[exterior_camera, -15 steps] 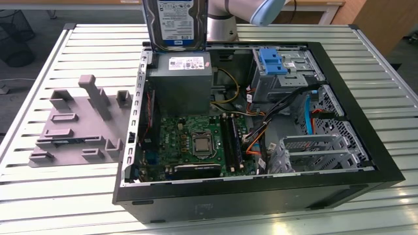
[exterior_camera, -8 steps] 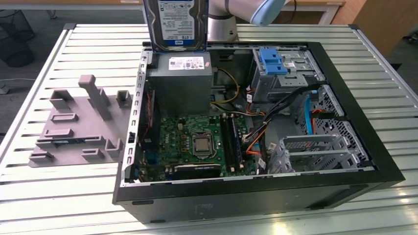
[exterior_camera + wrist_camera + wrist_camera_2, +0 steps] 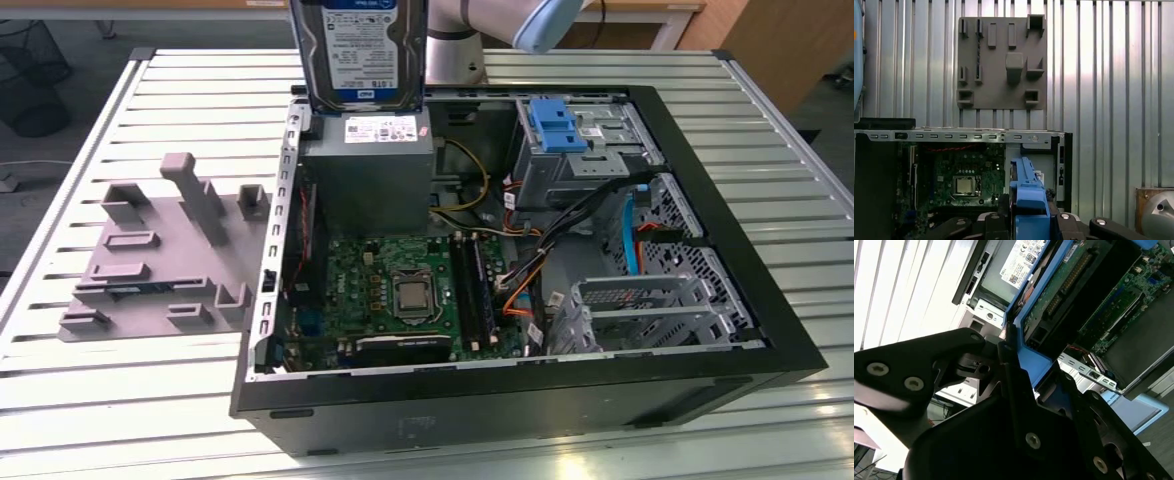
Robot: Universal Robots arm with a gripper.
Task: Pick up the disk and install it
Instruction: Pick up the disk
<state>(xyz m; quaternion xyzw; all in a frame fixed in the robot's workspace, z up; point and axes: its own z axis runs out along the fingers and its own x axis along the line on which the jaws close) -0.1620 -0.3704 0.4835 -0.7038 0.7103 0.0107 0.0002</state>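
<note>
- I see the disk (image 3: 360,50) standing upright at the far edge of the open black case (image 3: 534,400). Its lower end is just above the grey metal box (image 3: 367,170) with the white sticker.
- The pincer (image 3: 1038,362) is clamped on the disk's blue plastic frame, with black fingers (image 3: 1009,360) pressing on either side.
- Inside the case sit a green motherboard (image 3: 394,285), tangled cables (image 3: 534,270), a bare blue latch bracket (image 3: 558,125) and a perforated metal cage (image 3: 654,300).
- A grey moulded fixture plate (image 3: 160,250) with blocky pegs lies on the ribbed metal worktop (image 3: 667,70), beside the case at the exterior view's left.
- The disk is flat and silvery with a blue-and-white label. In the second wrist view I see its green circuit-board side.
</note>
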